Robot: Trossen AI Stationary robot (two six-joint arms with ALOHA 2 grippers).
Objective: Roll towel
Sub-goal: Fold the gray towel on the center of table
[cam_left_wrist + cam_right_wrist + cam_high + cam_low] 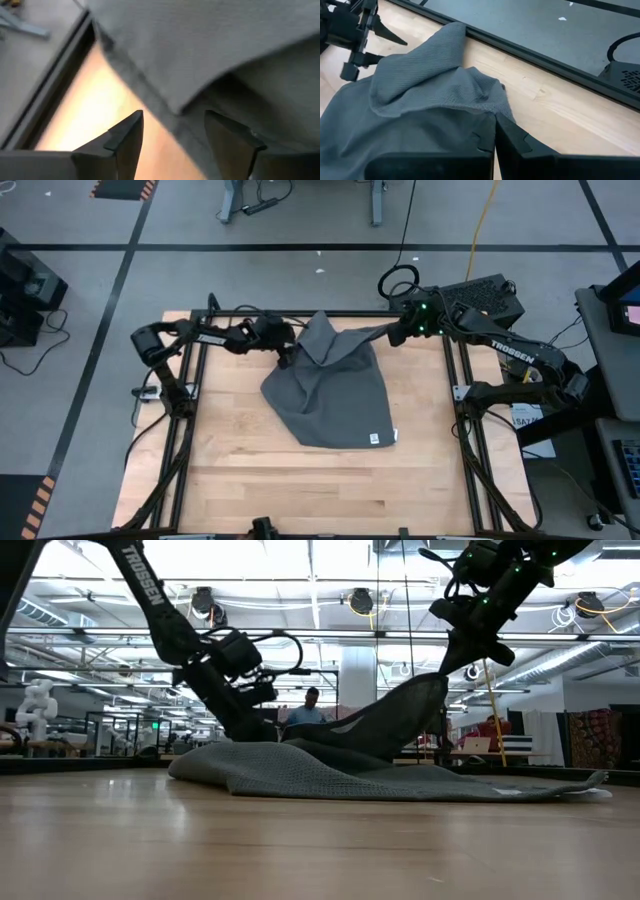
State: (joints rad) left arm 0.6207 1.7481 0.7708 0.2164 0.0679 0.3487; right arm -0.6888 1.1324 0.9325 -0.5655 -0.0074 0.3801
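The towel [210, 45] is blurred in the left wrist view — the picture's edges crop it; its tag [373, 438] is too small to read.

dark grey towel [330, 395] rumpled on the wooden table [300, 480], small white tag [373, 438] at its near edge, right gripper [400, 332] pinching the far corner up, left gripper [287, 356] at the towel's left edge

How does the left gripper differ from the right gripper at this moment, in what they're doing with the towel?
The left gripper is open, its fingers apart with nothing between them; the right gripper is shut on a corner of the towel. The left gripper sits low beside the towel's edge; the right gripper holds its corner lifted off the table. Both are at the table's far side.
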